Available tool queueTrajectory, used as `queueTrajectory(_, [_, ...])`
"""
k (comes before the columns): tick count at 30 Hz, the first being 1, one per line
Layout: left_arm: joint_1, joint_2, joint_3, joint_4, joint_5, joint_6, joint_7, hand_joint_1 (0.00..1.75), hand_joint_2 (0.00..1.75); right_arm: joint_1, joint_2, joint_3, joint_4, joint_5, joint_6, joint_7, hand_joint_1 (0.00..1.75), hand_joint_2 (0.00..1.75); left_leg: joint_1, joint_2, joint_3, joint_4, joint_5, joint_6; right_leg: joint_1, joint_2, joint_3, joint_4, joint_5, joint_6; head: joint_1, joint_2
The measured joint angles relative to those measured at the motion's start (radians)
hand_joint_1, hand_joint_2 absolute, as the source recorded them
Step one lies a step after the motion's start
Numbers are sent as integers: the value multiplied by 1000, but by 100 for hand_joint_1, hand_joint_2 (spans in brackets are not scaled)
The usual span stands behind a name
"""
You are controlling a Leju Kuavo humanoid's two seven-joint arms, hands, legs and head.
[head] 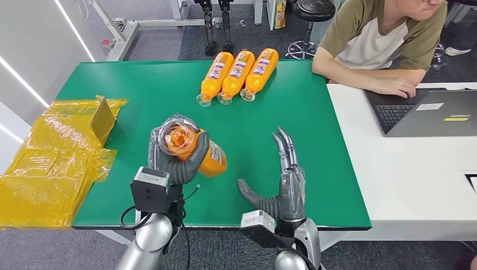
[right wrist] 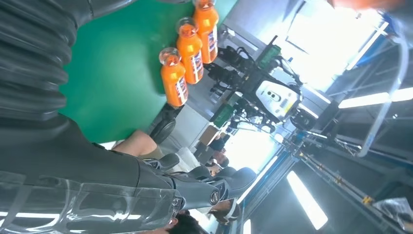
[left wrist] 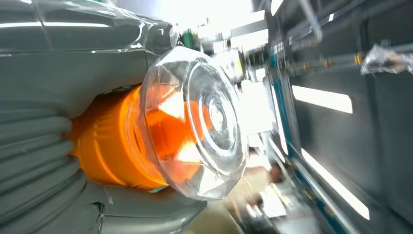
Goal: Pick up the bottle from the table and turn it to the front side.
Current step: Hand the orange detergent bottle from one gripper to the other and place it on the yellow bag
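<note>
The left hand (head: 175,160) grips the orange bottle (head: 194,149) above the green table (head: 140,90), near its 7 o'clock edge, fingers wrapped round the body and the clear faceted cap (left wrist: 204,122) tipped up toward the head camera. The right hand (head: 284,180) hovers at 5 o'clock holding nothing, fingers extended, thumb apart. Three more bottles (head: 239,73) lie in a row at 12 o'clock. To do the turn well, I judge the wrist should roll slowly, grip kept firm on the slick body, until the label faces forward.

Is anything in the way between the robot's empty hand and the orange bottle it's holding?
Nothing visible. The left hand already grips the bottle, and only bare green table lies between it and the open right hand.
</note>
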Motion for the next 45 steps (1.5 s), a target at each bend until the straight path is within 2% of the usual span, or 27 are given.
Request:
queueTrajectory(5, [-3, 78, 55, 40, -226, 62, 89, 175, 175, 30, 13, 4, -47, -67, -7, -23, 0, 175, 0, 1, 1, -1, 0, -1, 0, 1, 0, 1, 0, -1, 0, 0])
queueTrajectory(8, [-5, 123, 112, 55, -368, 61, 133, 175, 175, 37, 22, 3, -74, -91, 8, -23, 0, 175, 0, 2, 1, -1, 0, -1, 0, 2, -1, 1, 0, -1, 0, 0])
queueTrajectory(11, [-10, 156, 165, 65, -436, 51, 148, 175, 175, 40, 29, 2, -94, -98, 16, -23, 0, 175, 0, 2, 1, -1, 0, -1, 0, 2, -1, 1, 0, -1, 0, 0])
queueTrajectory(14, [-22, 190, 189, 76, -553, 57, 201, 175, 175, 42, 34, 1, -105, -109, 24, -24, 0, 175, 0, 2, 1, -1, 1, -1, 0, 2, -1, 1, 0, -1, 0, 0])
queueTrajectory(17, [-63, 273, 199, 114, -777, 56, 250, 175, 175, 44, 37, 0, -115, -145, 47, -38, 0, 175, 0, 2, 1, -1, 1, -2, 0, 2, -1, 1, 0, -1, 0, 0])
queueTrajectory(19, [-114, 347, 206, 173, -860, 47, 223, 175, 175, 45, 38, -1, -116, -176, 63, -59, 0, 175, 1, 3, 1, -1, 2, -3, 1, 3, -1, 2, 0, -2, 0, 0])
queueTrajectory(23, [-225, 494, 206, 351, -914, 25, 109, 175, 175, 45, 38, -1, -106, -223, 77, -107, 0, 175, 1, 5, 1, -1, 3, -5, 1, 5, -4, 4, 2, -5, 0, 0])
queueTrajectory(25, [-250, 528, 204, 405, -923, 21, 88, 175, 175, 45, 38, -1, -102, -227, 76, -115, 0, 175, 1, 7, 1, -1, 3, -6, 1, 6, -5, 4, 3, -6, 0, 0])
queueTrajectory(27, [-254, 535, 204, 415, -924, 20, 86, 175, 175, 45, 38, -1, -101, -228, 76, -116, 0, 175, 1, 8, 1, -1, 3, -6, 1, 7, -5, 4, 3, -6, 0, 0])
queueTrajectory(31, [-315, 608, 185, 639, -959, -56, 83, 175, 175, 44, 38, -1, -85, -241, 77, -126, 0, 175, 1, 9, -1, -1, 4, -6, 1, 8, -7, 4, 3, -6, 0, 0])
queueTrajectory(36, [-322, 607, 170, 749, -963, -102, 120, 175, 175, 44, 38, 1, -82, -242, 88, -126, 0, 175, 1, 9, -1, -1, 3, -7, 1, 9, -7, 3, 3, -6, 0, 0])
queueTrajectory(44, [-286, 587, 163, 826, -971, -61, 147, 175, 175, 42, 38, 4, -82, -233, 119, -114, 0, 175, 1, 8, -2, -1, 3, -7, 1, 8, -8, 3, 3, -6, 0, 0])
queueTrajectory(45, [-282, 582, 162, 831, -975, -53, 149, 170, 175, 41, 38, 5, -82, -232, 121, -111, 0, 175, 1, 8, -2, -1, 3, -7, 1, 8, -8, 3, 3, -6, 0, 0])
